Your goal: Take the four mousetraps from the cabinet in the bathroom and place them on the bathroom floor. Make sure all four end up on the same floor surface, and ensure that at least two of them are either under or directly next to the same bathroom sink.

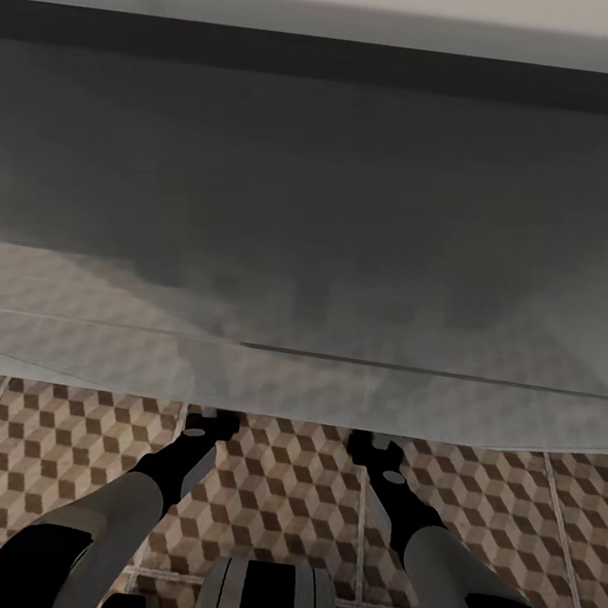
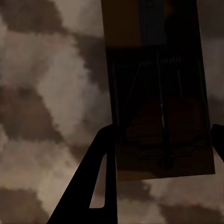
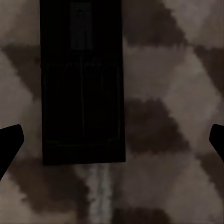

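On the bathroom floor [image 3: 177, 93], two mousetraps [image 2: 158, 93] [image 3: 83, 84], each between released gripper [image 2: 161, 140] [image 3: 112, 140] fingers.

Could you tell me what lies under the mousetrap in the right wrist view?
The mousetrap lies flat over the cube-patterned bathroom floor, with a pale grout line emerging from beneath its edge. The tile beneath the board itself is covered.

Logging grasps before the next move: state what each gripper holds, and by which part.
Left gripper: its fingers flank a mousetrap at its long edges, but contact cannot be told. Right gripper: open, holding nothing; another mousetrap lies on the bathroom floor.
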Motion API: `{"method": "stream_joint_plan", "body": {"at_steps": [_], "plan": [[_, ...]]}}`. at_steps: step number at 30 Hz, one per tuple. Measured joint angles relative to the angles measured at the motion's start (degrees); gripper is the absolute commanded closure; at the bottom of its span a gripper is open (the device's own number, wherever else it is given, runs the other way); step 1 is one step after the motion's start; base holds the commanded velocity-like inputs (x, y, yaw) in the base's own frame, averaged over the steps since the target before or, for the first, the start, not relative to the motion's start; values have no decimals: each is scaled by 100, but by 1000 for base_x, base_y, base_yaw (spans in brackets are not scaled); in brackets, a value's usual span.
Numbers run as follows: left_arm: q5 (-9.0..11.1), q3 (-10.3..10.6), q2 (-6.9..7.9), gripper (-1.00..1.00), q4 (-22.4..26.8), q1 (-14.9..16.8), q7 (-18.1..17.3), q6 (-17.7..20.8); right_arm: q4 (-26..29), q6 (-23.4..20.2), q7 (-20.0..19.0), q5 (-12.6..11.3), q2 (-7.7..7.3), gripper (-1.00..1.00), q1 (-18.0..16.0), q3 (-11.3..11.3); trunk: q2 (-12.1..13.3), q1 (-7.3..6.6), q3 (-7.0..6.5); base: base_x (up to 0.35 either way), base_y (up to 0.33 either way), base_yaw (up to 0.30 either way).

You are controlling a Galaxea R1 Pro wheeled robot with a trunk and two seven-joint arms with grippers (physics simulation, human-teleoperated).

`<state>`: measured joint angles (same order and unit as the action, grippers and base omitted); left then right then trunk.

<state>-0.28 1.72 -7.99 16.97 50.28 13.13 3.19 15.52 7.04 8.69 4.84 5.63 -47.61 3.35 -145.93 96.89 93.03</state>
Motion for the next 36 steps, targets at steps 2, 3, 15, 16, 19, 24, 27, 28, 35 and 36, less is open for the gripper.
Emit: {"method": "stream_joint_plan", "body": {"at_steps": [2,3,15,16,19,24,27,28,35,36], "plan": [[4,0,4,100,-1,0,0,3,0,4,-4,2,-9,-100,0,-3,0,0,0,0,0,0],[6,0,6,100,-2,0,2,2,0,5,-5,2,-11,-100,0,-4,0,0,0,0,0,0],[4,6,23,100,12,0,0,86,71,-44,-66,10,-49,-100,0,-13,0,0,0,0,0,0],[4,7,25,100,13,0,0,111,76,-47,-67,10,-49,-100,0,-14,0,0,0,0,0,0],[4,7,30,100,13,0,1,223,88,-57,-70,10,-47,-100,0,-15,0,0,0,0,0,0],[3,11,33,100,1,21,4,311,95,-64,-71,10,-42,-100,0,-16,0,0,0,0,0,0],[9,8,33,100,-33,92,1,326,96,-63,-71,10,-41,-100,0,-16,0,0,0,0,0,0],[8,8,33,100,-46,115,1,333,96,-62,-71,10,-41,-100,0,-16,0,0,0,0,0,0],[6,8,34,100,-79,154,2,339,97,-61,-71,10,-42,-100,0,-16,0,0,0,0,0,0],[7,8,34,100,-80,155,2,339,97,-61,-72,10,-42,-100,0,-16,0,0,0,0,0,0]]}}
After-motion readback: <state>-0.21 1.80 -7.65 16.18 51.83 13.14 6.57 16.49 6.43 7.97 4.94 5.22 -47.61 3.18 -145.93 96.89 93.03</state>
